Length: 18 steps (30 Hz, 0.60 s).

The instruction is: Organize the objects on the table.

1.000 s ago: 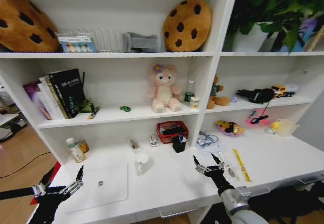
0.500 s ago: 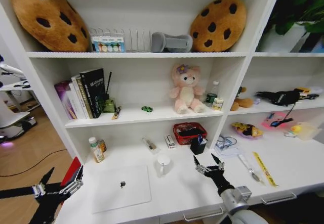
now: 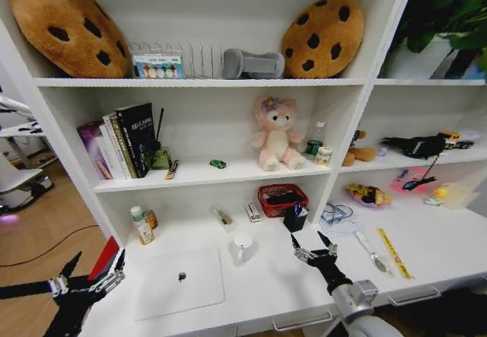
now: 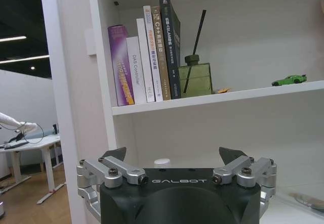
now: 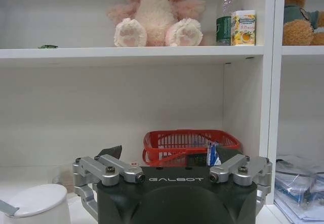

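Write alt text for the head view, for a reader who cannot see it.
Both of the robot's hands hover open and empty over the front of a white desk, the left hand past the corner near a closed silver laptop, the right hand near a white mug. Behind stand shelves with books, a pink plush bear and cookie cushions.

- The left gripper (image 3: 96, 265) has spread fingers, but its arm runs off the head view's lower left corner.
- The right gripper (image 3: 313, 243) hides the table (image 3: 266, 291) just behind its open fingertips.
- The small dark thing on the laptop (image 3: 179, 282), between the two grippers, is too small to tell.
- Beyond the right fingers, the basket (image 5: 190, 144) contents are partly hidden.
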Motion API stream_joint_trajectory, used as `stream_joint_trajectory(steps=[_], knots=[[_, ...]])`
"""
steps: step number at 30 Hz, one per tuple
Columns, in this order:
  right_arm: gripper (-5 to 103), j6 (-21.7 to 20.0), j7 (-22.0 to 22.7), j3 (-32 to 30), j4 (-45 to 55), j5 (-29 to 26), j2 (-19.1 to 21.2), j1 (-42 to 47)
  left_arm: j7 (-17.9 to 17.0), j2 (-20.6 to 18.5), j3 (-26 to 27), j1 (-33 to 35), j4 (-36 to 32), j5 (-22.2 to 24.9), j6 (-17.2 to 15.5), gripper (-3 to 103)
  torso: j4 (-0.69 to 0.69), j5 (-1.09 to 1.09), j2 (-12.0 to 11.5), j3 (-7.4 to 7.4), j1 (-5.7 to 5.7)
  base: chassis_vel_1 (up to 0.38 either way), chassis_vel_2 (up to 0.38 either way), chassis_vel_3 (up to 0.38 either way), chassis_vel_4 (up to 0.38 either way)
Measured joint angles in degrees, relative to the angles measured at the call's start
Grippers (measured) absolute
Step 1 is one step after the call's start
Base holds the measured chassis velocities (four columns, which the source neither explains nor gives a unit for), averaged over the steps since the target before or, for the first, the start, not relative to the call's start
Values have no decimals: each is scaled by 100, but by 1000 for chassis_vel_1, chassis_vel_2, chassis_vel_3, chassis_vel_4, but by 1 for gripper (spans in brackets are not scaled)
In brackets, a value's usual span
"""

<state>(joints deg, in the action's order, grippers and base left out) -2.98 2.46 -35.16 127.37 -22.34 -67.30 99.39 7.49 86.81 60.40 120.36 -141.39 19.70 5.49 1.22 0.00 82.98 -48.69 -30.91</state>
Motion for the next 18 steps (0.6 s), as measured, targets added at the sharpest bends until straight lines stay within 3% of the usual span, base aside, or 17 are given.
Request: stream_joint_trajectory(steps=[9, 18], knots=[[100, 0, 0, 0, 0, 0, 0, 0, -1, 0, 0, 0, 0, 0, 0, 100, 1, 1, -1, 0, -1, 121, -118, -136, 139], [100, 0, -1, 0, 0, 0, 0, 1, -2, 0, 1, 0, 0, 0, 0, 100, 0, 0, 0, 1, 1, 242, -250, -263, 252]])
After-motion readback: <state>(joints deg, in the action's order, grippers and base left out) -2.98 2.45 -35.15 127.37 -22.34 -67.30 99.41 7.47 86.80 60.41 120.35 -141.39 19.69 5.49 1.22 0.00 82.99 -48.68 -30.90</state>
